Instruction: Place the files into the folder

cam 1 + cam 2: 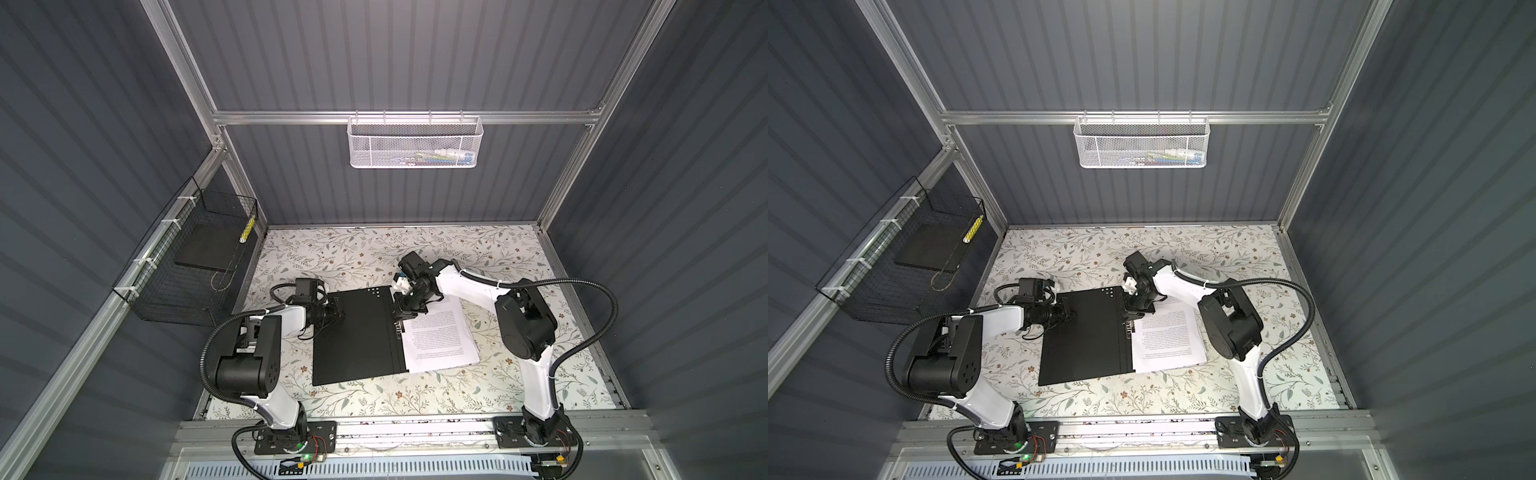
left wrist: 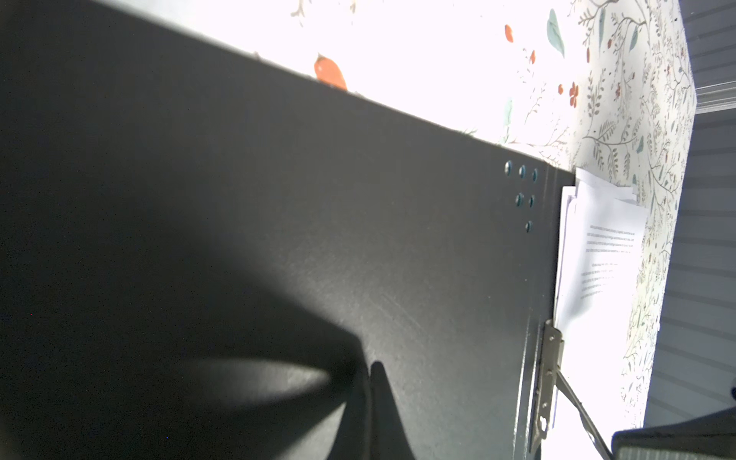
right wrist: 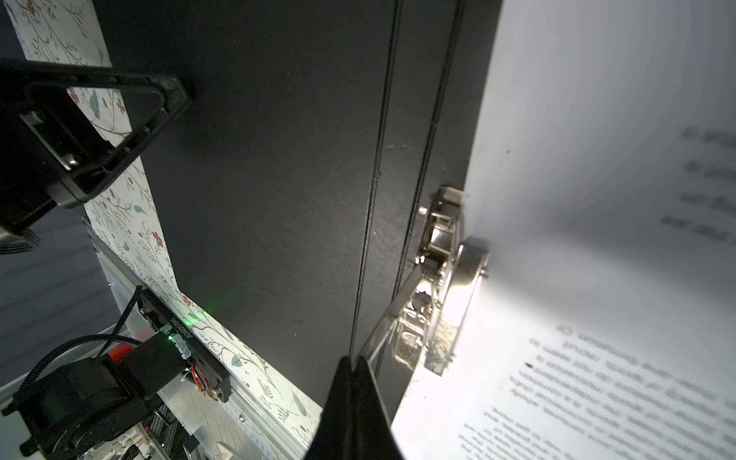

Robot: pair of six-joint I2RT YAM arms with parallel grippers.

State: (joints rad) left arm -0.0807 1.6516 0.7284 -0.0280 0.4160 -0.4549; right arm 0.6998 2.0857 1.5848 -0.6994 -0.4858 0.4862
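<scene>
The folder (image 1: 353,332) (image 1: 1084,336) lies open on the table, black inside facing up. The files (image 1: 440,336) (image 1: 1167,336), white printed sheets, rest on its right half with one edge under the metal clip (image 1: 400,328) (image 3: 438,286). My left gripper (image 1: 338,316) (image 2: 372,366) is shut, tips down on the folder's left cover (image 2: 278,199). My right gripper (image 1: 400,318) (image 3: 352,360) is shut, its tips at the end of the clip's raised lever. I cannot tell whether the lever is pinched. The files (image 2: 597,247) (image 3: 597,199) show in both wrist views.
A black wire basket (image 1: 195,266) hangs on the left wall and holds a plain black slab (image 1: 208,249). A white mesh basket (image 1: 415,141) hangs on the back rail. The floral table (image 1: 415,395) runs to a metal rail at the front.
</scene>
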